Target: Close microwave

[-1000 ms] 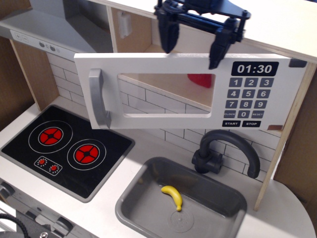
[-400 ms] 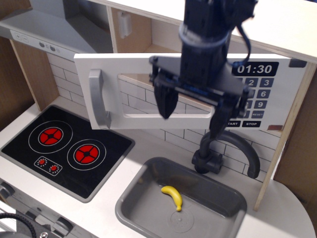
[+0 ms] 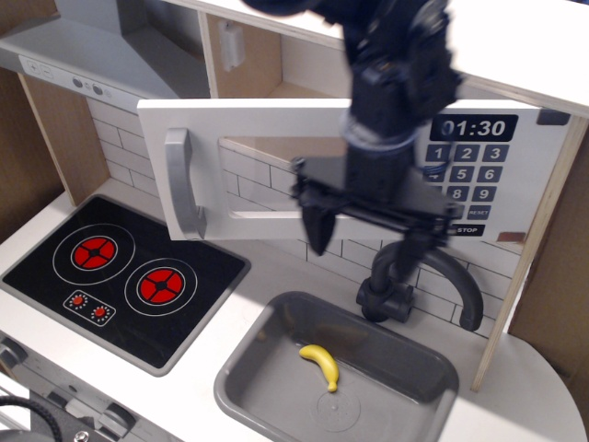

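- The microwave (image 3: 359, 166) is sitting above the counter, its white door (image 3: 248, 170) hanging ajar toward the hob.
- The gripper (image 3: 366, 241) is hovering before the door's window, fingers spread and empty, probably positioning to push it.

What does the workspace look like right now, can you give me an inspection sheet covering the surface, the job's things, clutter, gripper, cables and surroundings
Surface: white toy kitchen counter with a black two-burner hob and a grey sink.
Job's things: microwave, its white door swung open to the left, grey bar handle at the door's free edge, keypad with clock reading 01:30.
Clutter: a yellow banana lying in the sink.
Gripper: gripper open, holding nothing, hanging in front of the door's lower edge; contact cannot be told.
Cables: a black cable loops at the lower left corner.
Surroundings: grey range hood upper left, dark grey tap behind the sink, white tile backsplash.
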Controlling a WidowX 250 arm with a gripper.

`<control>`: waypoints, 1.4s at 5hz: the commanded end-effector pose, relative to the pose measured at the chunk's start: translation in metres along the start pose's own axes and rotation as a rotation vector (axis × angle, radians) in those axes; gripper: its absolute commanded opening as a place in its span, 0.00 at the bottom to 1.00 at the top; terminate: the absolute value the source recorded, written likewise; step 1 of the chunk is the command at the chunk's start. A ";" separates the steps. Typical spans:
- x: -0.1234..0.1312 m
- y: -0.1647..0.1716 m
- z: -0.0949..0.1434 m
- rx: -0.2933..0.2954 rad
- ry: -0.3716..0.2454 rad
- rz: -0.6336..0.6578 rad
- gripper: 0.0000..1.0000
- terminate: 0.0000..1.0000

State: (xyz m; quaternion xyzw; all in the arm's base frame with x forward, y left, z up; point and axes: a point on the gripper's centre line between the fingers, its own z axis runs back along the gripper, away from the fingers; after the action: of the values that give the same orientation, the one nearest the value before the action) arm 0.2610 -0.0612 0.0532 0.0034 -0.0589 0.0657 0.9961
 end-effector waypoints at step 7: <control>0.111 0.064 0.011 -0.097 -0.418 -0.048 1.00 0.00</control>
State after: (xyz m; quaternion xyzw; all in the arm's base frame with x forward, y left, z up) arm 0.3450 0.0104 0.0558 -0.0340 -0.2322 0.0335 0.9715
